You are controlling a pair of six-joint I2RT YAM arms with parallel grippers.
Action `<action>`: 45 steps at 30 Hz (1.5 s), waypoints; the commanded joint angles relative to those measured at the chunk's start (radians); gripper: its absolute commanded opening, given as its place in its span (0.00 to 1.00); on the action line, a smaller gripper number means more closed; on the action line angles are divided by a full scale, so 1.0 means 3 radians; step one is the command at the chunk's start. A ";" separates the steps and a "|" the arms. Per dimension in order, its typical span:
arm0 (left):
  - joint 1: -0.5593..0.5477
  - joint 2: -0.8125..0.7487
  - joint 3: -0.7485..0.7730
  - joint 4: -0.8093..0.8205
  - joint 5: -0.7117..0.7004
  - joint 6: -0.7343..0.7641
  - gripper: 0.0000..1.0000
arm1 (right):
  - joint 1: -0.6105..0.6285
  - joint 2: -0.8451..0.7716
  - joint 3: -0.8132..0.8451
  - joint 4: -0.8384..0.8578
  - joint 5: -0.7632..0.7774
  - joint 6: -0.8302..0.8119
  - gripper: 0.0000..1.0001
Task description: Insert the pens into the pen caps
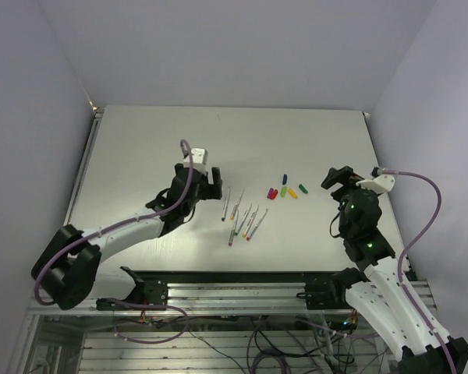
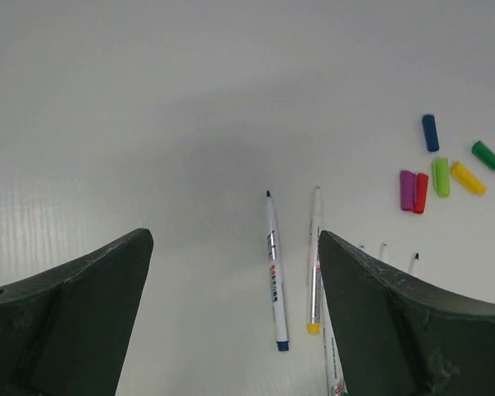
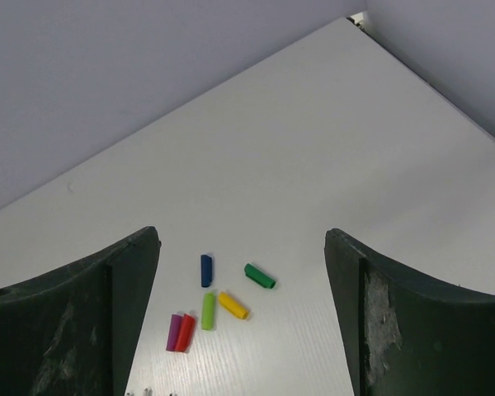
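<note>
Several pens (image 1: 242, 216) lie roughly side by side at mid-table. In the left wrist view a blue-ended pen (image 2: 273, 264) and a yellow-ended pen (image 2: 314, 264) lie below my open, empty left gripper (image 2: 235, 239), near its right finger. That gripper (image 1: 210, 185) hovers just left of the pens. Several pen caps (image 1: 285, 189) sit in a loose cluster to their right: blue (image 3: 205, 271), dark green (image 3: 260, 275), yellow (image 3: 233, 304), light green (image 3: 208, 310), purple (image 3: 174, 332) and red (image 3: 186, 332). My right gripper (image 3: 241, 235) is open and empty, right of the caps (image 1: 337, 179) and apart from them.
The white table (image 1: 140, 156) is bounded by grey walls at the back and on both sides. A metal rail (image 1: 234, 288) with the arm bases runs along the near edge. The right arm's cable (image 1: 425, 202) loops over the table's right edge.
</note>
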 commanded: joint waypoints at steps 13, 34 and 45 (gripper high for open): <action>-0.0134 0.1009 0.0535 -0.0052 -0.0067 -0.0051 0.71 | 0.0001 -0.0057 -0.0042 -0.0091 0.0044 -0.0002 0.76; -0.0416 0.1636 0.0737 -0.0100 -0.0135 -0.0107 0.69 | 0.0000 -0.0151 -0.0062 -0.0247 0.0010 0.0070 0.75; -0.0516 0.1688 0.0780 -0.0293 -0.0339 -0.0100 0.66 | 0.0000 -0.0243 -0.0085 -0.0284 -0.0030 0.0112 0.74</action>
